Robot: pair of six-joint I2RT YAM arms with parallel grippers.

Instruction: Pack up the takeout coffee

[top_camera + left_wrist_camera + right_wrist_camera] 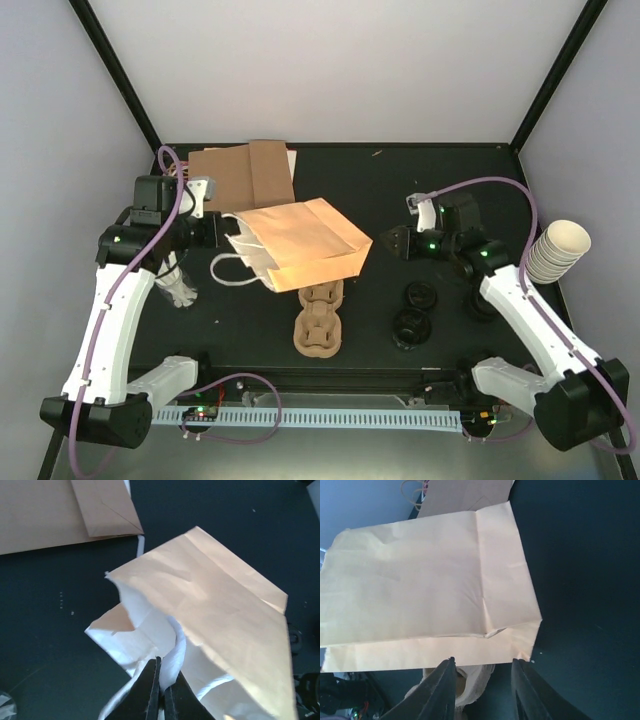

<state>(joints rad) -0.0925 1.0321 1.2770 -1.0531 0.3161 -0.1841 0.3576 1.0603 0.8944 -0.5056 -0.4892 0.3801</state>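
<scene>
My left fingers (151, 680) are clenched on the white handle of the tan paper bag (305, 245), tipped on its side above the black desk (450, 180). My right fingers (442, 682) are released, spread apart at the bag's base. The small dark black-lidded coffee cups (411, 325) stand on the desk near the brown pulp tray (320, 325), outside the bag.

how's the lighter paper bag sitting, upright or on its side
On its side: the bag is held broad face up, mouth toward the left gripper.
</scene>
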